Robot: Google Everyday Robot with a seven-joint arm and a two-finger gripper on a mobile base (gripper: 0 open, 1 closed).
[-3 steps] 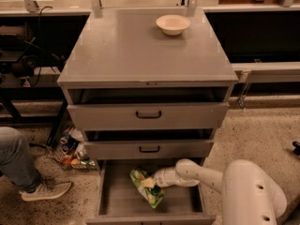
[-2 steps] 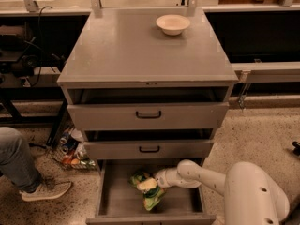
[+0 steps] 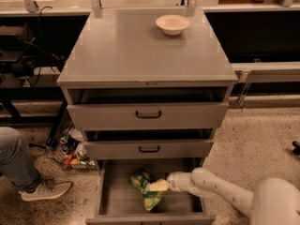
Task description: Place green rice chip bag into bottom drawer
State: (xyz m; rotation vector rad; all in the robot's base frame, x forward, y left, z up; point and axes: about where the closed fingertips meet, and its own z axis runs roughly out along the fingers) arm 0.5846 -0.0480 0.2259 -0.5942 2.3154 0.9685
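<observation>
The green rice chip bag lies crumpled on the grey floor of the open bottom drawer, near its middle. My gripper reaches into the drawer from the right, on the end of my white arm. Its pale tip rests at the right side of the bag, touching or just above it. The drawer is pulled out well in front of the cabinet.
Above are two shallower grey drawers with black handles, both slightly open. A cream bowl sits on the cabinet top. A person's leg and shoe are at the left, with cans and clutter on the floor beside the cabinet.
The gripper has opened wider and moved back a little to the right. The bag now lies on the drawer floor. The drawers and bowl have not moved.
</observation>
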